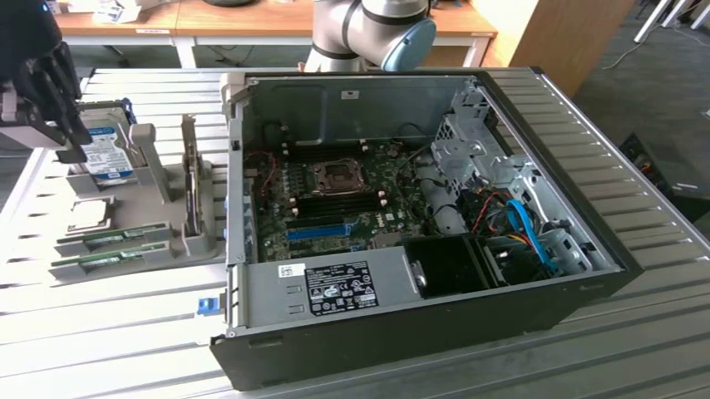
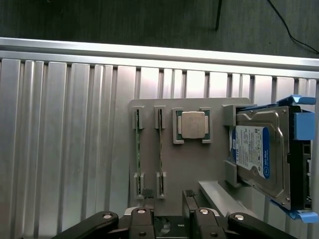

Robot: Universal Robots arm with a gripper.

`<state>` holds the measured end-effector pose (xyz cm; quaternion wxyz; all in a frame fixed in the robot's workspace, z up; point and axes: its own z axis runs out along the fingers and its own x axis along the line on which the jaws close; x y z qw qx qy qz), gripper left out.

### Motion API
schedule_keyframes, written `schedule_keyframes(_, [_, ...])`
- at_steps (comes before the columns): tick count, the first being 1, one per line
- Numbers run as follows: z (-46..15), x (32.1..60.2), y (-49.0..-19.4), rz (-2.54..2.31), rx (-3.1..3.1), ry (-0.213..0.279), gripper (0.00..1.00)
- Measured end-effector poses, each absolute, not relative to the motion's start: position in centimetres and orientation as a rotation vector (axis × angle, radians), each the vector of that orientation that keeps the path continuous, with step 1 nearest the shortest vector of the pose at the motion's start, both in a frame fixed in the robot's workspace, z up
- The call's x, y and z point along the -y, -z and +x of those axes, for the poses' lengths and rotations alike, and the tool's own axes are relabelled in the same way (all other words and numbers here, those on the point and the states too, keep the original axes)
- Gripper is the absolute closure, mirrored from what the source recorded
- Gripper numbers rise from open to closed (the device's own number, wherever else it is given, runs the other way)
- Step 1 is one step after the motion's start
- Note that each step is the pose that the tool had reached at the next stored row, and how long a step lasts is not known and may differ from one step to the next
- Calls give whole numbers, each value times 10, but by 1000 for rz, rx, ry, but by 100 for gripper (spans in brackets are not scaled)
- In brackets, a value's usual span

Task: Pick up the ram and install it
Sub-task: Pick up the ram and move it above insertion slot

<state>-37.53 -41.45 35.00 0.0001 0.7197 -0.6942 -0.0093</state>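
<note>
Two green ram sticks [image 2: 138,149] [image 2: 160,148] stand on edge side by side in slots of a grey holder plate [image 2: 199,164]. In the exterior view they lie at the left front of the holder, one ram stick [image 1: 113,238] behind the other ram stick [image 1: 106,260]. My gripper [image 2: 168,198] hovers above the holder, open, with nothing between its dark fingertips [image 2: 147,195]. One fingertip is near the end of the ram stick closer to the processor. In the exterior view the gripper [image 1: 61,137] hangs at the far left over the hard drive. The open computer case [image 1: 521,299] shows its motherboard [image 1: 332,208].
On the holder also sit a small square silver processor [image 2: 192,125] and a blue-labelled hard drive [image 2: 261,159] in a blue bracket. A tall grey upright [image 1: 191,191] rises from the holder beside the hard drive. The ribbed metal table [image 2: 60,139] ends at a rail, with dark floor beyond.
</note>
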Motion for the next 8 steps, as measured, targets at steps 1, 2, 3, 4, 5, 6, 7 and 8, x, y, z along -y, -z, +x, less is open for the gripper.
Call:
schedule_keyframes(1, [-375, 415, -348, 2261, 2181, 29, 64])
schedule_keyframes(2, [-375, 415, -346, 2261, 2181, 29, 64])
schedule_keyframes(3, [-375, 415, -344, 2261, 2181, 29, 64])
schedule_keyframes(4, [-375, 415, -343, 2261, 2181, 29, 64])
schedule_keyframes(5, [-375, 415, -341, 2261, 2181, 29, 64])
schedule_keyframes(6, [-375, 415, -339, 2261, 2181, 29, 64])
schedule_keyframes(7, [-375, 415, -337, 2261, 2181, 29, 64])
schedule_keyframes(8, [-375, 415, -335, 2261, 2181, 29, 64])
